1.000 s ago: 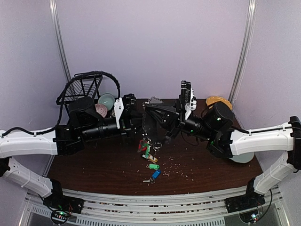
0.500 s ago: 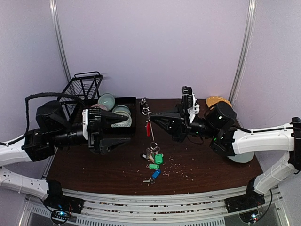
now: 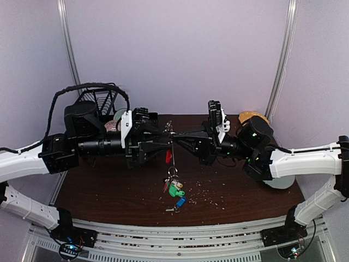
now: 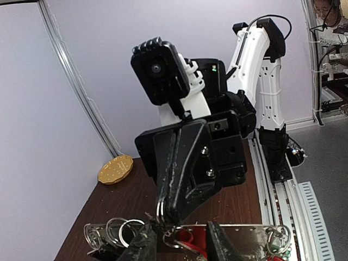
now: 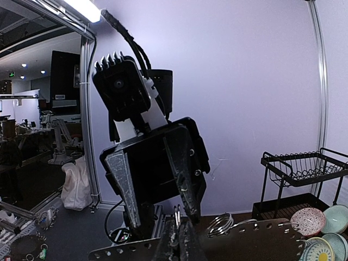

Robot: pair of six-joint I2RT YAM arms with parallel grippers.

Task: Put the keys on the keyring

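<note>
The keyring hangs edge-on over mid-table. In the wrist views it is a thin metal strip with holes, carrying several split rings. Keys with a red tag and a green tag dangle from it. A blue-tagged key lies on the table below. My right gripper is shut on a split ring at the strip's top. My left gripper faces it, open, with its fingers on either side of that ring.
A black wire dish rack with patterned plates stands at the back left. A yellow plate is at the back right and a pale plate lies under the right arm. Crumbs are scattered on the brown table.
My left arm has swung back from the left to meet the right gripper at the ring. The right gripper has stayed put, holding the hanging keys.
</note>
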